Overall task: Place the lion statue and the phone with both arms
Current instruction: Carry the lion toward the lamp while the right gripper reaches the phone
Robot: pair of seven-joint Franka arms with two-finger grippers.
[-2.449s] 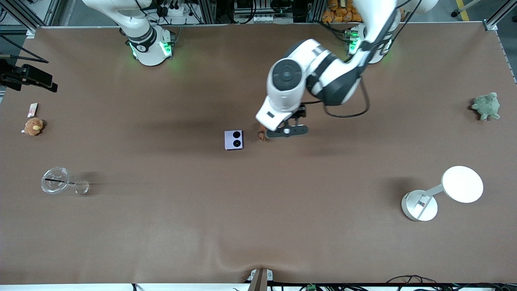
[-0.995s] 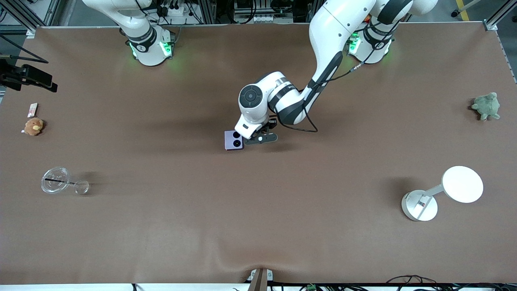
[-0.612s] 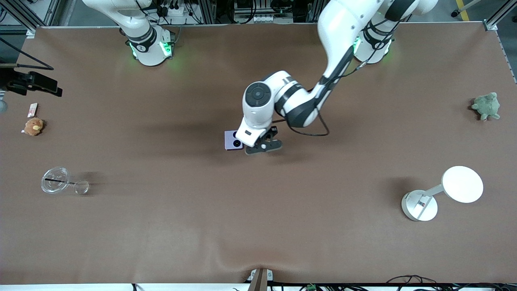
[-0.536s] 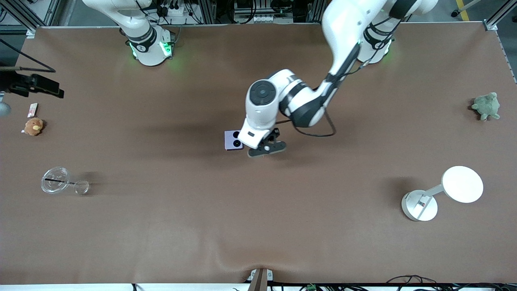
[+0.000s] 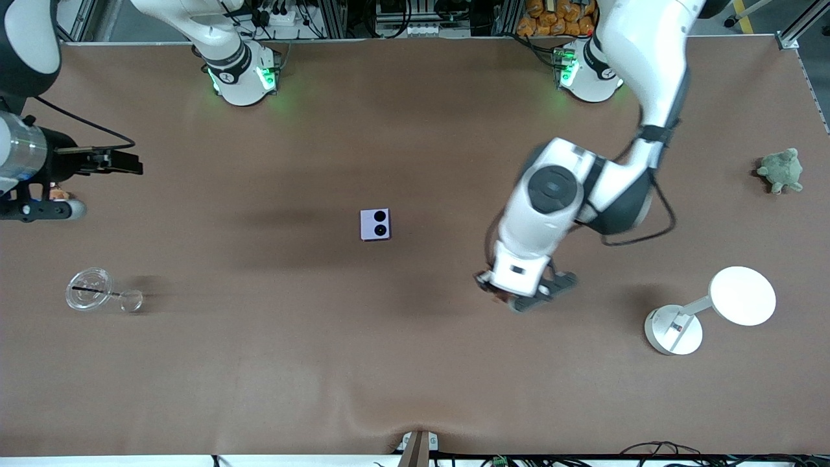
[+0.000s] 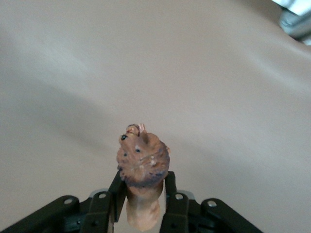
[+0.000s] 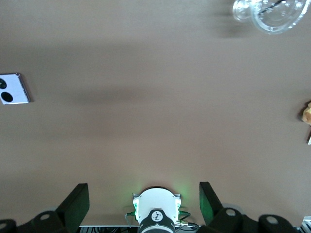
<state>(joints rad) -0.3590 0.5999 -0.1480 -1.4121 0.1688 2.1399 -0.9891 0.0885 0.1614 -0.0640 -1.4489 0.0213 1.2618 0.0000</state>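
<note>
Carry: left gripper clenched on lion statue; lower it level, feet first.
Waiting: right gripper spread wide, high, well to the side of phone.

A robotics lab. My two arms are bolted to a wide brown desk, bases ringed with green lights. Aluminium framing, cables and equipment racks line the edge by my bases.

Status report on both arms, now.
Left end effector shut on small brown lion statue, airborne over bare table. Right end effector open, high over table's right-arm end. Pale lavender square phone lies mid-table. Nothing in the way.
</note>
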